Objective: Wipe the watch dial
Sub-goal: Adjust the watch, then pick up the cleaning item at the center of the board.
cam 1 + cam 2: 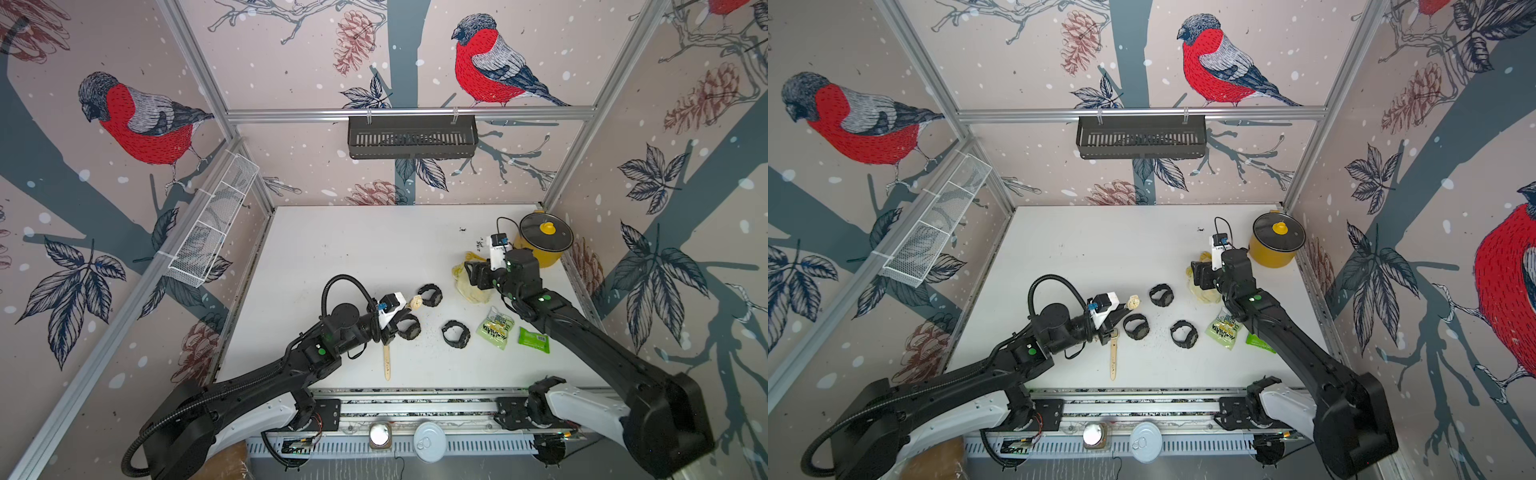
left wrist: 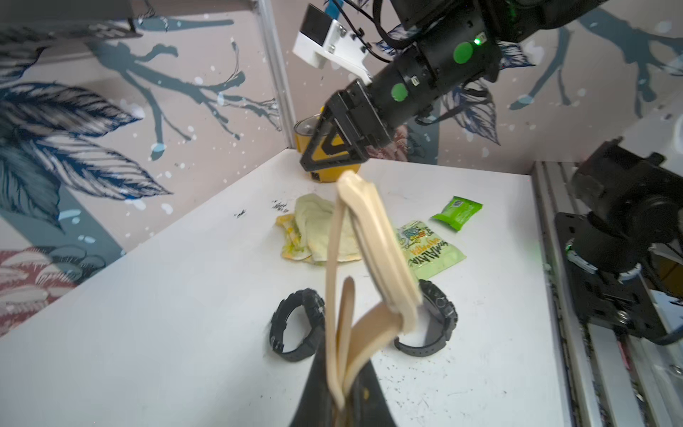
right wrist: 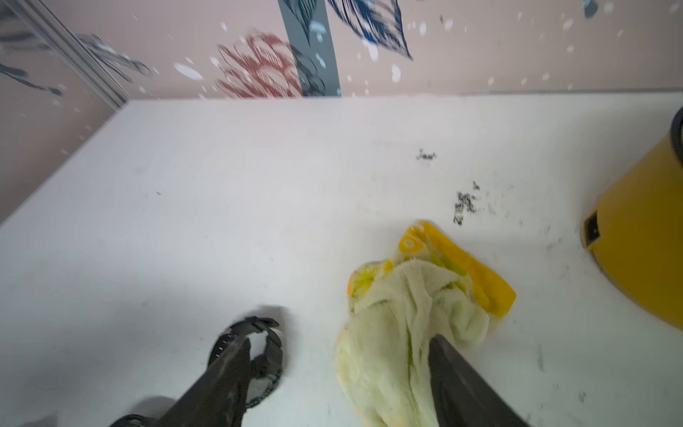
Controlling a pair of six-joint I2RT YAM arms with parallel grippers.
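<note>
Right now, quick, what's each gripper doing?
Left gripper: shut on the beige strapped wristwatch.
Right gripper: open over the pale green-and-yellow terry cloth, holding nothing.

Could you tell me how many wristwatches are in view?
5. Three black plastic wristwatches on the white table: one near the yellow-green cloth, one beside the left gripper, one by the pale green packet. A beige watch hangs in that gripper. Another beige one lies on the table, partly hidden by the gripper.
</note>
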